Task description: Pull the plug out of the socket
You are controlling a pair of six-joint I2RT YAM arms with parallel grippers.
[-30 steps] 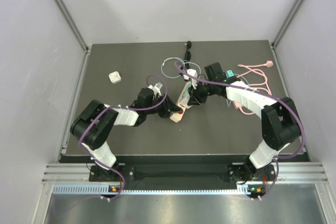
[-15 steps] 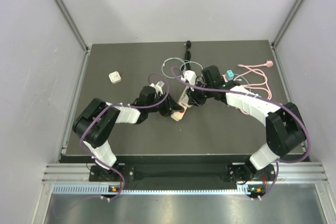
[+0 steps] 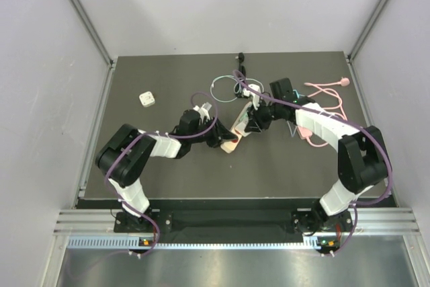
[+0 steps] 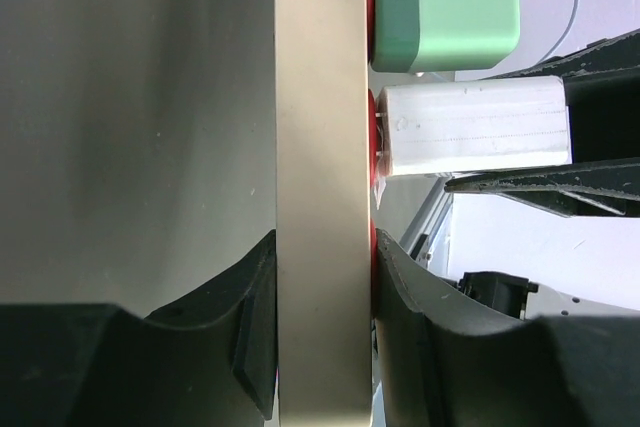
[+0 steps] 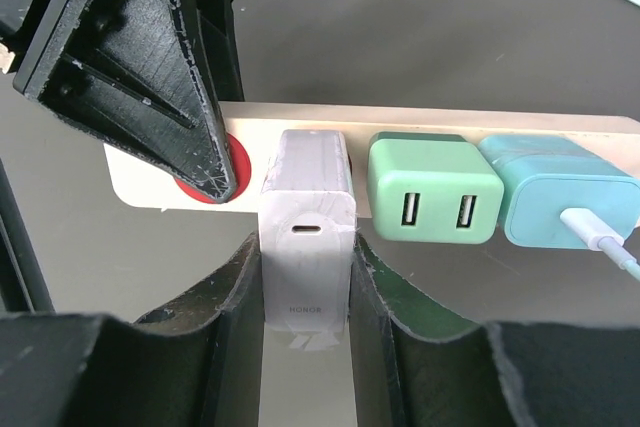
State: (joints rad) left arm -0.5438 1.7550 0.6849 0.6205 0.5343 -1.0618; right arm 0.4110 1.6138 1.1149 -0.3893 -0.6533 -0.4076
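While the left gripper (image 4: 322, 287) clamps the beige socket strip (image 4: 318, 97), the right gripper (image 5: 305, 287) pinches the white plug (image 5: 307, 182), prongs just showing.

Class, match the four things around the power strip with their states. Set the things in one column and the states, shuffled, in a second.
Things:
1. white charger
2. green charger
3. teal charger
4. power strip

States:
A. white cable plugged into it
B. gripped by the left jaws
C. gripped by the right jaws
D. two empty USB ports

Pairs: 1-C, 2-D, 3-A, 4-B
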